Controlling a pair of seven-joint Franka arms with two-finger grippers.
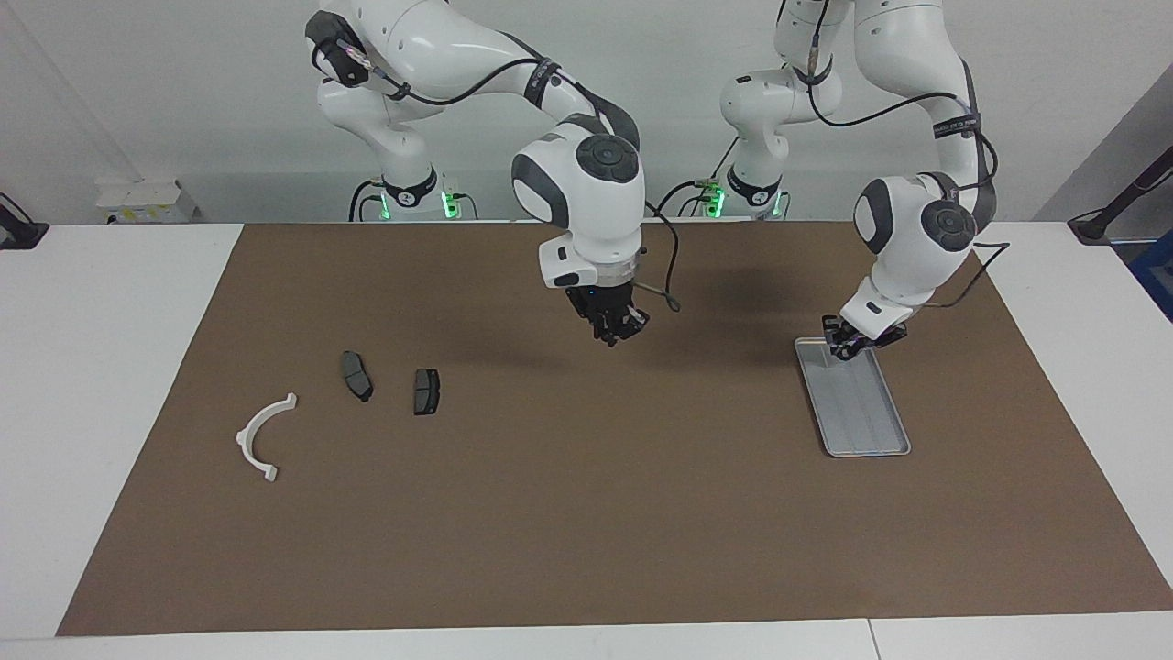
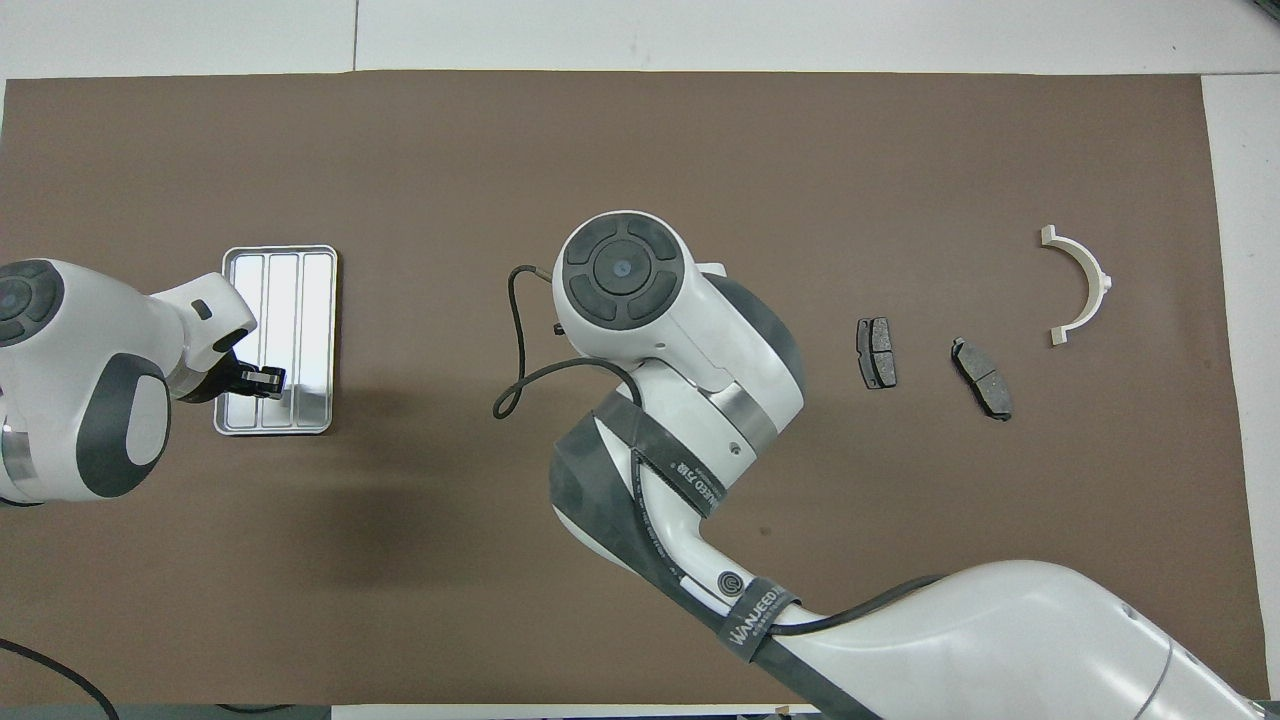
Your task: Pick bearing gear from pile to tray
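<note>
Brown mat [image 1: 586, 513]: right gripper [image 1: 616, 332] hung mid-table, fingertips pinched, contents unclear; left gripper [image 1: 839, 348], grip unreadable, over flat ridged silver-grey metal tray [image 1: 866, 417] at three o'clock. Any tiny part could slip off-tray.

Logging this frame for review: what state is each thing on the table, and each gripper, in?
tray: flat on the mat, nothing visible in it.
white half-ring: lying flat, untouched.
two brake-pad plates: lying flat side by side, apart.
left gripper: low over the tray's end nearest the robots.
right gripper: shut, raised over the mat's middle.
</note>
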